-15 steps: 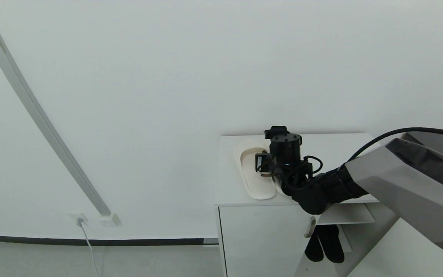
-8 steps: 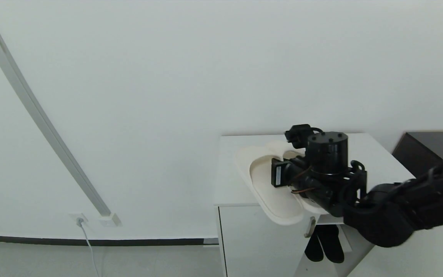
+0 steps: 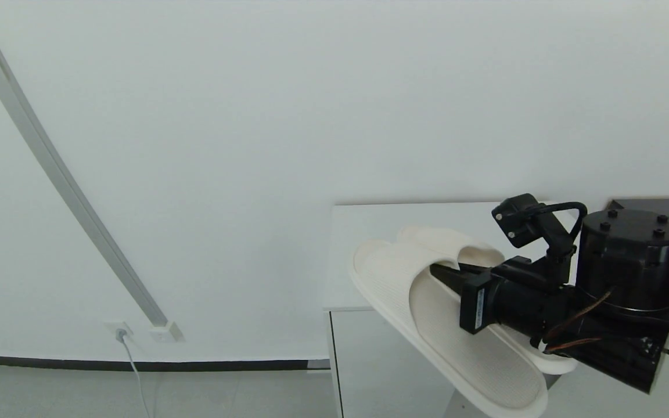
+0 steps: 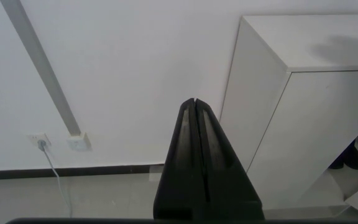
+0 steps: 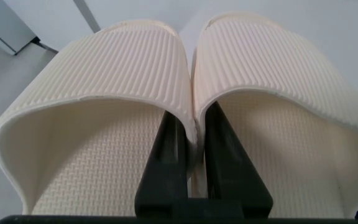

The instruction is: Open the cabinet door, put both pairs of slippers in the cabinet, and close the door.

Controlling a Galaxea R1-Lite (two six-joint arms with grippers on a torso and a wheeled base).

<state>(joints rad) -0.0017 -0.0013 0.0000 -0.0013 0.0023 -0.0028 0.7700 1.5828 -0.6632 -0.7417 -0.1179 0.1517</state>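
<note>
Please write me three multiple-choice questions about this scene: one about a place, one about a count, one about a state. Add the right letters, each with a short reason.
1. Where is the pair of cream ribbed slippers relative to the white box-shaped cabinet?
A. lying flat on its top
B. held in the air before it
C. on a shelf inside it

2. How many slippers does the right pincer grip?
A. one
B. two
C. three

3. How is the left pincer?
A. wide open
B. shut and empty
C. shut on a slipper

Answers:
1 B, the head view shows them tilted, past the cabinet's front edge.
2 B, the right wrist view shows it pinching the inner walls of both.
3 B, it is closed with nothing between.
</note>
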